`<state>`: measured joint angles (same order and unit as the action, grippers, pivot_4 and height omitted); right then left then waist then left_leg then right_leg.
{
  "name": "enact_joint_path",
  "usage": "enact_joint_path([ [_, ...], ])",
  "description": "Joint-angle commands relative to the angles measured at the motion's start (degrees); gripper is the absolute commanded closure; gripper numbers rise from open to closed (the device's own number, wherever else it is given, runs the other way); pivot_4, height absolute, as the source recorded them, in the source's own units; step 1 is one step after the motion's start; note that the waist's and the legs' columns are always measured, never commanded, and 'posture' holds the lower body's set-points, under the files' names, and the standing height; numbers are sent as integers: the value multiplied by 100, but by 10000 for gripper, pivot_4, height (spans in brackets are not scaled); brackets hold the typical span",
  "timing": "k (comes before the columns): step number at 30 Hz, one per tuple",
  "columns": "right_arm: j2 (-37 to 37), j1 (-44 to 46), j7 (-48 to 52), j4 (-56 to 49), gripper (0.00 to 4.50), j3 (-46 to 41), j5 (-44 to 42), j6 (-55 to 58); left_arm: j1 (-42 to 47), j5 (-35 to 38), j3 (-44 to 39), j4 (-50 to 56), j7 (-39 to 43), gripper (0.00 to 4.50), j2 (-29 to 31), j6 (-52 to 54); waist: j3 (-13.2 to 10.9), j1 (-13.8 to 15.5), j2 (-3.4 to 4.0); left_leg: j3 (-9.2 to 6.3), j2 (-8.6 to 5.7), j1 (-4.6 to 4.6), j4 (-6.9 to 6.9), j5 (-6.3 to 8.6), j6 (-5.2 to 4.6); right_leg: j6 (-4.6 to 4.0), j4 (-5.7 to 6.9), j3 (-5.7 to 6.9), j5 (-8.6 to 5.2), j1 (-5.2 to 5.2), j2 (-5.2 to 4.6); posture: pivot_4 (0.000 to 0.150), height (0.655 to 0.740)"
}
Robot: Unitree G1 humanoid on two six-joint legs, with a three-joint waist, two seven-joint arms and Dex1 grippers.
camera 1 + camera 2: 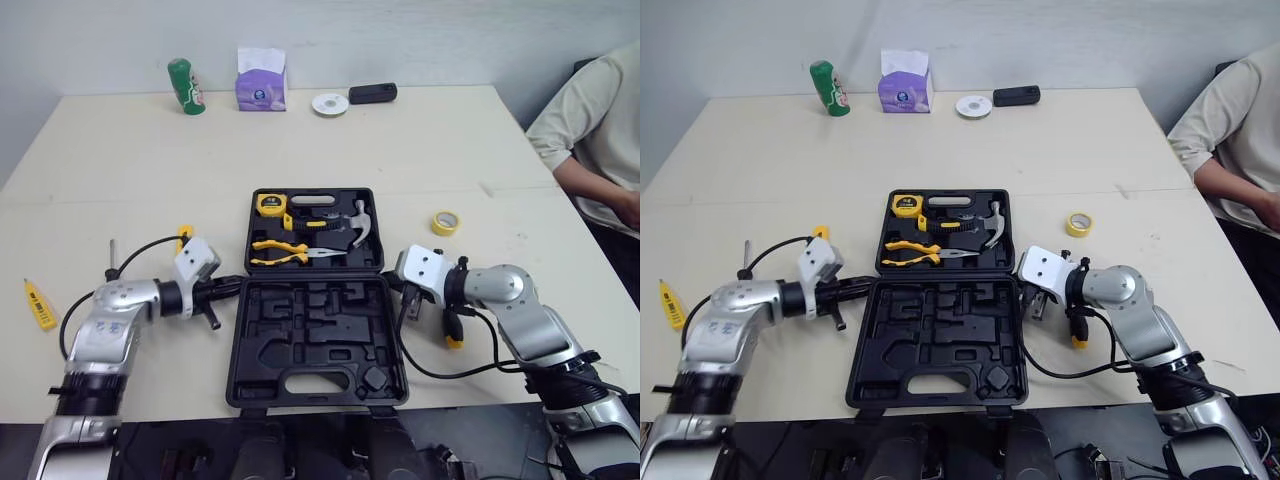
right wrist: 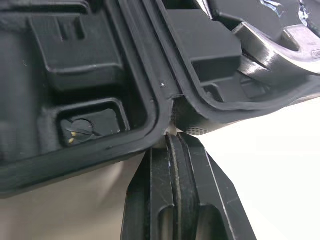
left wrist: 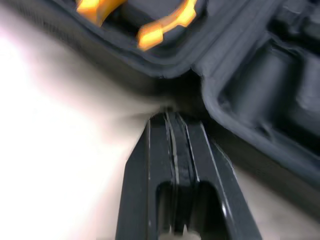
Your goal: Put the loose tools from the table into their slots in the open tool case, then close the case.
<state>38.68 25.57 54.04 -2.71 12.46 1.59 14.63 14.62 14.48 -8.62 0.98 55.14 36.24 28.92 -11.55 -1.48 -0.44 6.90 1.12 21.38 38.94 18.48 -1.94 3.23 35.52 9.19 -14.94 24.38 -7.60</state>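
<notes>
Case (image 1: 322, 345) open flat; far half holds tape measure (image 1: 270, 205), pliers (image 1: 288, 255), hammer (image 1: 358, 228) lying crosswise. Left claw (image 3: 172, 120), right claw (image 2: 172, 142) closed, empty.

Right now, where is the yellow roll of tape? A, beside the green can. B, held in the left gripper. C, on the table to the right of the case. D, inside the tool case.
C: the yellow roll of tape lies flat on the table, off the robot's right side of the open tool case, apart from it and outside its slots.
</notes>
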Motion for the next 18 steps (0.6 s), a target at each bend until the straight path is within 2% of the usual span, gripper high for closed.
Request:
enact_joint_path([
  [1, 344, -84, 124, -306, 44144, -408, -167, -93, -409, 548, -668, 748, -329, 45000, -26, 310, 0, 18, -1, 0, 0, 3, 3, 0, 0, 0, -1, 0, 0, 1, -1, 1500, 7252],
  [4, 586, -321, 346, -656, 44144, -880, -709, 351, -1217, 946, -1362, 1562, -677, 45000, -100, 660, 0, 67, -1, -1, -1, 4, 5, 5, -6, 0, -4, -1, 0, 0, -6, 1500, 7252],
  [7, 852, -559, 634, -865, 44144, -1492, -1407, 973, -1934, 1879, -2336, 2311, -811, 45000, -207, 1266, -2, 80, -4, -2, 3, 6, 5, 15, -8, 0, -15, -3, 0, 1, -5, 1500, 7252],
  [10, 1259, -815, 958, -797, 34593, -2178, -1974, 1393, -2650, 2591, -3404, 2756, -1051, 35041, -303, 1666, -3, 140, -3, -3, 4, 4, 7, 20, -8, 0, -34, -3, 0, 0, -5, 1500, 7252],
  [14, 1823, -1275, 1299, -96, 14486, -3006, -2201, 1251, -3853, 2397, -4519, 2473, -1061, 15975, -345, 1278, -3, 156, -3, -3, 5, 2, 6, 43, -18, -5, -45, -3, -3, -1, -3, 1500, 7252],
  [17, 2137, -1527, 1404, 735, 702, -3449, -2122, 924, -4193, 2427, -5176, 1894, -1197, 3387, -308, 1079, -2, 178, -5, -2, 6, 2, 9, 67, -41, -5, -54, -2, -3, -4, -1, 1500, 7252],
  [18, 2217, -1575, 1422, 936, 0, -3513, -2076, 809, -4255, 2421, -5311, 1729, -1230, 92, -285, 1014, -2, 187, -5, -2, 6, 3, 10, 79, -27, -5, -55, -2, -3, -3, -1, 1500, 7252],
])
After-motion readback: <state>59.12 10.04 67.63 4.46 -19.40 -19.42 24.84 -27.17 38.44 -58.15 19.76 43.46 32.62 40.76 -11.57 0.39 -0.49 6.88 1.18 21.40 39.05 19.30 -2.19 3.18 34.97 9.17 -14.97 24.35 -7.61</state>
